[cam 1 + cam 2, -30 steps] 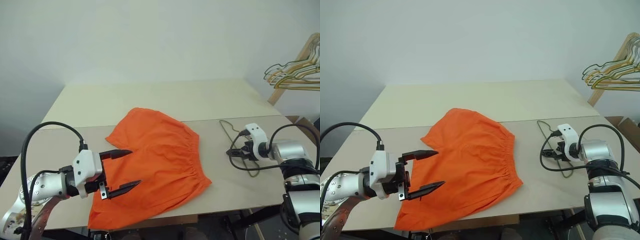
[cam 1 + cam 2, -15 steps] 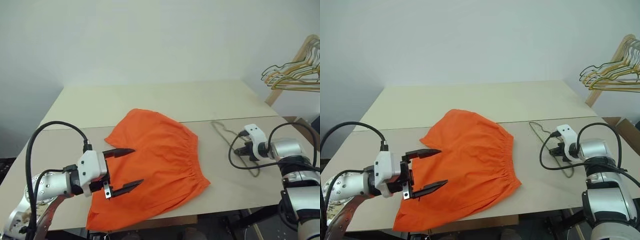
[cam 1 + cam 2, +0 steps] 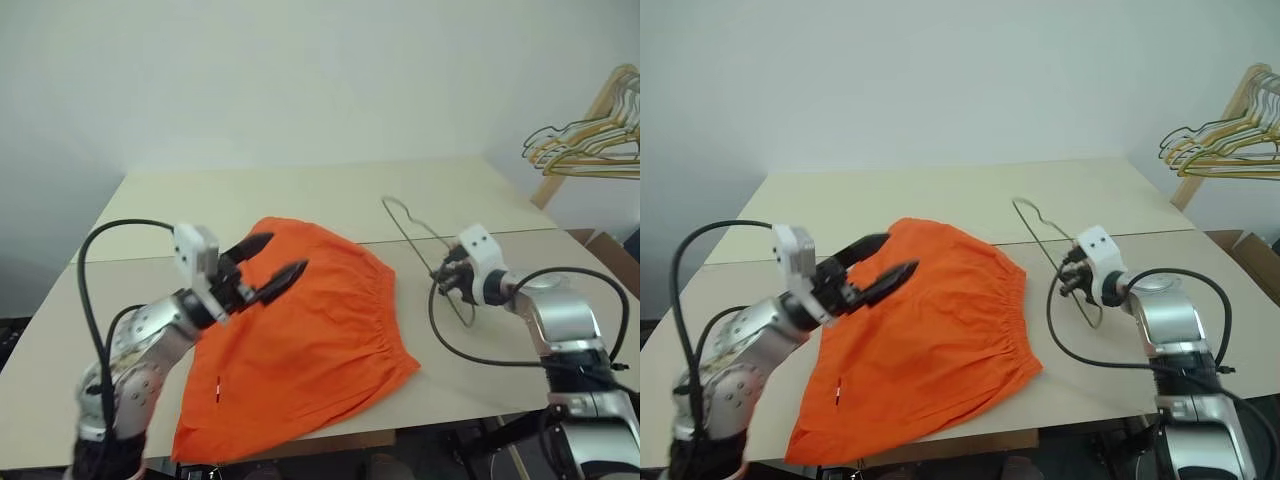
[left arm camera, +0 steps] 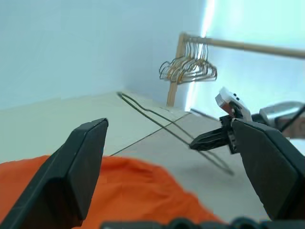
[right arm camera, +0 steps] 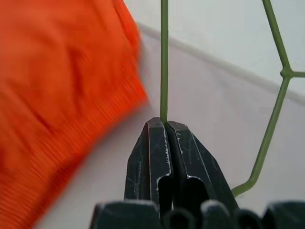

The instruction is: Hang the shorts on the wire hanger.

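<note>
While your right claw (image 5: 164, 125) is closed on the wire hanger (image 3: 420, 245), holding it tilted above the surface (image 3: 300, 205) just right of the shorts (image 3: 310, 340), your left claw (image 3: 268, 262) hovers open over them. They lie flat in the middle.

1. Table (image 3: 300, 205): pale beige top, with a seam line running across it from left to right.
2. Wooden rack (image 3: 585, 125): light wood, slanted post at the far right, off the table's right end.
3. Bunch of wire hangers (image 3: 585, 150) on that rack: gold, green and dark wires, hooks up over the bar; also visible in the left wrist view (image 4: 188, 69).
4. Wall (image 3: 300, 70): plain white, behind the table.
</note>
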`<action>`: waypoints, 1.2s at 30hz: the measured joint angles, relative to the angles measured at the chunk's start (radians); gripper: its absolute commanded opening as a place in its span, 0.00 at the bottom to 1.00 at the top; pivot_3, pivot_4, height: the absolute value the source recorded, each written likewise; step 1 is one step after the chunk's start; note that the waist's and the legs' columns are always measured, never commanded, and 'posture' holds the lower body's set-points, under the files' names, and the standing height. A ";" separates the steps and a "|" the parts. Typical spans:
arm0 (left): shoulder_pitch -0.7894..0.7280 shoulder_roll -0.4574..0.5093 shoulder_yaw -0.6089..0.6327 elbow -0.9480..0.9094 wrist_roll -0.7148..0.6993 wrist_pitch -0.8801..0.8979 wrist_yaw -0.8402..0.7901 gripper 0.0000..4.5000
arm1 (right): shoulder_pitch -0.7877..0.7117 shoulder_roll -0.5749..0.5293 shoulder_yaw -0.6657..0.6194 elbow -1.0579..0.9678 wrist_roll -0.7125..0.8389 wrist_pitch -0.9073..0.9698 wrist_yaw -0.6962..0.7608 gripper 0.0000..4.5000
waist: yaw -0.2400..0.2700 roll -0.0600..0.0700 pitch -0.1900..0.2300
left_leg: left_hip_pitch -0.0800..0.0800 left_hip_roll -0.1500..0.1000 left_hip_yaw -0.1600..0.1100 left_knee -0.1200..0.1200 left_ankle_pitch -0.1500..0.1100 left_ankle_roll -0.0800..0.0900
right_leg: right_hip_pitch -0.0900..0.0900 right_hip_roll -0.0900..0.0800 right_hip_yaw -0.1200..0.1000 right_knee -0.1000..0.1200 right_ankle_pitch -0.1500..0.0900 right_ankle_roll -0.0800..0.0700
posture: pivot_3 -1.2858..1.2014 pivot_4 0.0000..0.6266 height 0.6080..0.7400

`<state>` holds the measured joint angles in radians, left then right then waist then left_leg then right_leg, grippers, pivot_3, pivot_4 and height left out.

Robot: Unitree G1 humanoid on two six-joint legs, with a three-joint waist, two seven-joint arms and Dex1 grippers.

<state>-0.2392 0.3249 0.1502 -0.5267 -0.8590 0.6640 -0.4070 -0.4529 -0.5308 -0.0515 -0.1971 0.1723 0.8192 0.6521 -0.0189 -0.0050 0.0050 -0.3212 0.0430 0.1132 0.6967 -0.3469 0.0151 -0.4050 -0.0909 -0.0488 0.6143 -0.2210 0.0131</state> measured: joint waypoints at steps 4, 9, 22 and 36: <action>-0.095 -0.128 -0.003 0.069 -0.051 0.035 0.139 1.00 | 0.043 0.099 0.020 -0.173 0.018 -0.016 -0.090 0.01 | 0.002 0.000 0.000 | 0.001 -0.003 0.000 0.001 0.000 0.000 | 0.003 0.000 0.000 -0.002 0.000 0.000 | 0.50 0.00 1.00; -0.174 -0.198 -0.004 0.147 -0.067 0.047 0.243 1.00 | 0.099 0.149 0.116 -0.231 -0.014 -0.119 -0.142 0.01 | -0.013 0.000 0.000 | 0.001 -0.006 0.000 0.002 0.000 0.000 | 0.001 0.000 0.001 -0.003 0.000 0.001 | 0.50 0.00 1.00; -0.190 -0.271 0.024 0.194 -0.130 0.067 0.333 0.81 | 0.132 0.153 0.252 -0.236 -0.127 -0.430 -0.151 0.00 | -0.025 -0.001 0.000 | 0.001 -0.006 -0.003 0.002 0.000 0.001 | 0.002 0.000 0.003 -0.003 0.000 0.001 | 0.51 0.00 1.00; -0.198 -0.294 0.042 0.214 -0.162 0.058 0.353 0.00 | 0.134 0.182 0.292 -0.174 -0.236 -0.504 -0.199 0.00 | -0.024 -0.002 0.001 | 0.001 -0.007 -0.003 0.002 0.000 0.001 | 0.002 0.000 0.003 -0.003 0.000 0.001 | 0.51 0.00 1.00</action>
<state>-0.4375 0.0309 0.1923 -0.3122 -1.0211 0.7216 -0.0541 -0.3189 -0.3490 0.2406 -0.3711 -0.0632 0.3148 0.4535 -0.0427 -0.0067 0.0057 -0.3198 0.0364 0.1098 0.6985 -0.3466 0.0163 -0.4029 -0.0913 -0.0462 0.6109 -0.2213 0.0143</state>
